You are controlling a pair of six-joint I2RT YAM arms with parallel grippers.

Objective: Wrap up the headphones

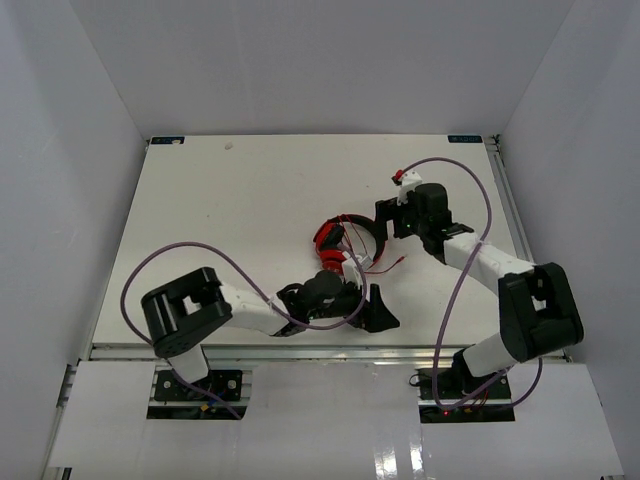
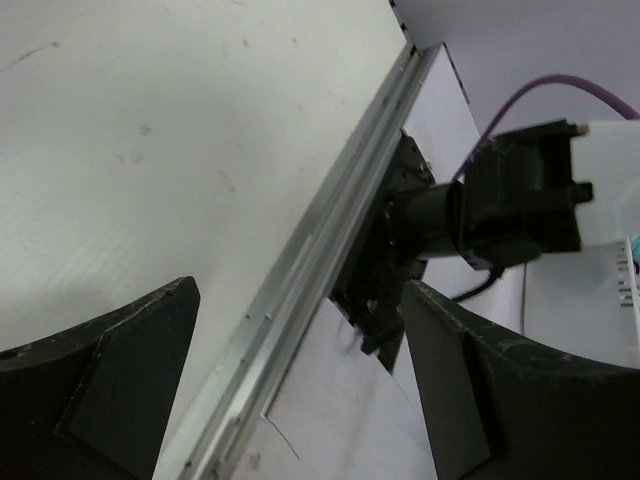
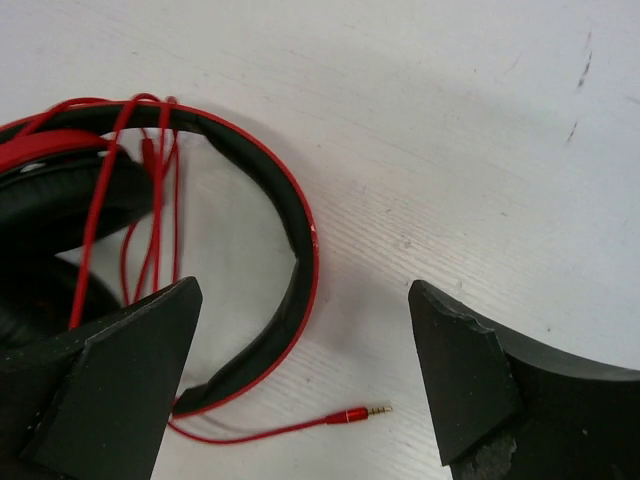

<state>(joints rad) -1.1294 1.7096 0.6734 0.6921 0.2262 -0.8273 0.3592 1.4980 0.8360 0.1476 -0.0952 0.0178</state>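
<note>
Headphones point(image 1: 338, 240), red, cable point(image 3: 150, 200) draped over headband point(image 3: 300, 230): lying on white table point(image 1: 220, 220). Jack plug point(image 3: 360, 412) loose just beside headband. Right gripper point(image 3: 303, 290) over headband, jaws spread wide, gripping nothing. Left gripper point(image 2: 300, 290) near headphones, on their near side, jaws wide, empty.

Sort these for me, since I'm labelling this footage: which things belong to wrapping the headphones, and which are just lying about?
Part of the job:
headphones
thin red cable
plug
left gripper, open
right gripper, open

Just there:
purple arm cables
metal rail
</note>
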